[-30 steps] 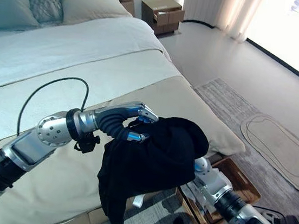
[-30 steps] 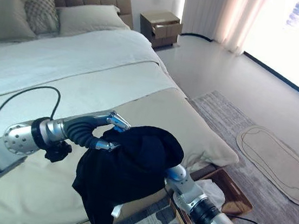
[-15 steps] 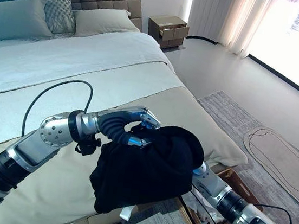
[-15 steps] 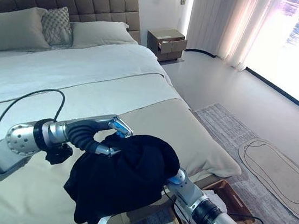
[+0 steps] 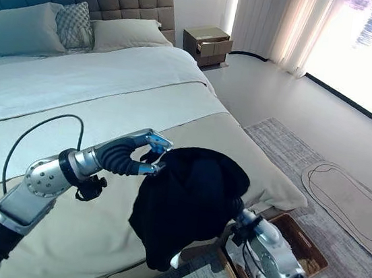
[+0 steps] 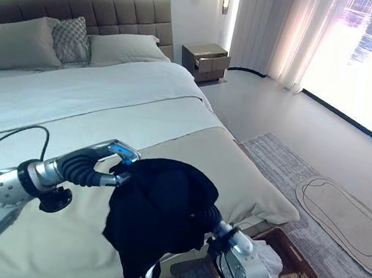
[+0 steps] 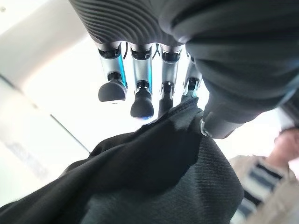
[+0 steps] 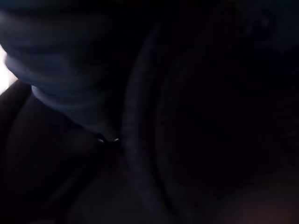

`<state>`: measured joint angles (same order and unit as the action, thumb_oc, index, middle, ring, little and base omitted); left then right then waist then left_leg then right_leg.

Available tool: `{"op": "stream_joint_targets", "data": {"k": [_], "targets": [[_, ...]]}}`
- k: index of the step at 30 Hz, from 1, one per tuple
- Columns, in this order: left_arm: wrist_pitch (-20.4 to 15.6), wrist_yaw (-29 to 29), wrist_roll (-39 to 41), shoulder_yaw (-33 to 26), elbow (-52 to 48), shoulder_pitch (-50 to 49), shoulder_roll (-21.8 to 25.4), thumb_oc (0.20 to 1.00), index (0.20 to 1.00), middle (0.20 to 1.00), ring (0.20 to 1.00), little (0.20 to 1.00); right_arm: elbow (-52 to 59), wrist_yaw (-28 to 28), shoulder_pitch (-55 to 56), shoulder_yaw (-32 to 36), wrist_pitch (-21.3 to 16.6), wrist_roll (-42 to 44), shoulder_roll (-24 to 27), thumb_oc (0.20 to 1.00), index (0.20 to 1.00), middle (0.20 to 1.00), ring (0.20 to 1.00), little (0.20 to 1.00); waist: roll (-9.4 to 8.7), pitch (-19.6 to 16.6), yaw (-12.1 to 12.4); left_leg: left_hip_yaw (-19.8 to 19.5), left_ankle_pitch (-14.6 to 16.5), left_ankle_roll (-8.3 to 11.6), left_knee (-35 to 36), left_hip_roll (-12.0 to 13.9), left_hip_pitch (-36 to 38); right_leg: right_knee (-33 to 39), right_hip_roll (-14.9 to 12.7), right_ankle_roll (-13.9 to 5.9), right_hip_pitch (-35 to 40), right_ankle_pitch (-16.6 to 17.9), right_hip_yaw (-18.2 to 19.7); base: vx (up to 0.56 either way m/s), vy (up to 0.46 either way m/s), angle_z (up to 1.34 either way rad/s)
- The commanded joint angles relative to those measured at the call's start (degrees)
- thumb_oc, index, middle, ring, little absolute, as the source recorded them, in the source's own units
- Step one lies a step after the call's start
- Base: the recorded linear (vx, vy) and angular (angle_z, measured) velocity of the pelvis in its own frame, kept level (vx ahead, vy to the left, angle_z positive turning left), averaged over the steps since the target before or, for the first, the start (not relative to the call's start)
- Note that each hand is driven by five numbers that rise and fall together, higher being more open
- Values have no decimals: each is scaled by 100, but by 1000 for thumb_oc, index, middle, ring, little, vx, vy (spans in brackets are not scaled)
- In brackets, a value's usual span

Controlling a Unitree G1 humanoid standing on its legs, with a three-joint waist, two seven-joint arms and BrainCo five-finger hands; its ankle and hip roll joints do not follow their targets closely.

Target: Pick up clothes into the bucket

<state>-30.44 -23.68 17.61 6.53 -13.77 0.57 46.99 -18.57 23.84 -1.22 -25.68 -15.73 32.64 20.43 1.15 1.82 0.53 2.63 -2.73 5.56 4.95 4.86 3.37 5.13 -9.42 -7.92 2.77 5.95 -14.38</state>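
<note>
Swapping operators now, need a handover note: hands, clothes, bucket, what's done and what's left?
Left hand: fingers and thumb pinch the upper edge of the black knit garment; shut on it.
Right hand: buried under the garment, fingers hidden, state cannot be told.
The black knit garment is lifted off the beige bed cover and hangs between both arms at the bed's foot corner.
The brown woven basket sits on the floor by that corner, with pale cloth already in it.
Done: garment picked up.
Left: carry it over the basket, lower it and release.
</note>
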Motion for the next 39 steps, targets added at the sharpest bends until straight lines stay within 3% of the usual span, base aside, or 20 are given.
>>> {"op": "stream_joint_targets", "data": {"k": [1, 5, 6, 8, 9, 15, 24, 31, 39], "targets": [[-464, 1036, -132, -650, 149, 225, -287, 200, 200, 200, 200, 200, 22, -82, -83, 171, -192, 575, -60, 200, 200, 200, 200, 200, -388, -123, -109, -72, 18, 116, -182, 135, -145, -281, -515, -521, -27, 31, 73, 0, 0, 0], [-318, 1923, -1112, -789, 677, -49, -1298, 200, 200, 200, 200, 200, 362, 141, 192, 352, 13, 1208, -177, 200, 200, 200, 200, 200, -427, -105, -166, -59, 21, 114, -193, 157, -170, -288, -488, -498, -49, -3, 94, 0, 0, 0], [-319, 1938, -1128, -783, 679, -49, -1304, 200, 200, 200, 200, 200, 366, 142, 196, 353, 16, 1212, -170, 200, 200, 200, 200, 200, -422, -107, -166, -59, 21, 114, -193, 157, -170, -289, -488, -498, -49, -4, 94, 0, 0, 0], [-199, 2191, -1493, -743, 1015, -136, -1530, 843, 843, 843, 843, 843, 589, 257, 291, 423, 118, 1577, -227, 200, 200, 200, 200, 200, -432, -85, -186, -46, 27, 106, -204, 162, -191, -284, -484, -493, -64, -7, 108, 0, 0, 0], [-202, 2201, -1502, -737, 1020, -133, -1533, 1000, 1000, 1000, 1000, 1000, 592, 258, 295, 425, 120, 1579, -223, 200, 200, 200, 200, 200, -430, -87, -183, -45, 28, 106, -205, 162, -192, -284, -484, -493, -65, -7, 109, 0, 0, 0], [-25, 2340, -1363, -559, 1715, -172, -1913, 1000, 1000, 1000, 1000, 1000, 774, 288, 417, 608, 204, 2355, -452, 200, 200, 200, 200, 200, -434, -48, -239, -3, 36, 91, -221, 173, -227, -281, -478, -493, -138, 4, 167, 2, 0, -1], [28, 2285, -961, -512, 2018, -372, -2126, 1000, 1000, 1000, 1000, 1000, 724, 13, 547, 1278, -41, 3007, -712, 200, 200, 200, 200, 200, -422, -46, -293, 10, 61, 71, -236, 160, -240, -292, -484, -493, -166, 7, 188, 3, 0, 0], [17, 2437, -803, -676, 2028, -560, -2178, 1000, 1000, 1000, 1000, 1000, 713, -493, 442, 2014, -490, 3139, -917, 200, 200, 200, 200, 200, -412, -52, -301, 16, 86, 55, -241, 148, -258, -277, -488, -496, -178, 6, 196, 0, 0, 0], [-4, 2656, -382, -991, 2442, -979, -2435, 1000, 1000, 1000, 1000, 1000, 578, -1466, 0, 3093, -1143, 2648, -690, 200, 200, 200, 200, 200, -436, -48, -225, -8, 116, 29, -252, 141, -259, -265, -478, -473, -142, -16, 186, 0, 0, 0]]}}
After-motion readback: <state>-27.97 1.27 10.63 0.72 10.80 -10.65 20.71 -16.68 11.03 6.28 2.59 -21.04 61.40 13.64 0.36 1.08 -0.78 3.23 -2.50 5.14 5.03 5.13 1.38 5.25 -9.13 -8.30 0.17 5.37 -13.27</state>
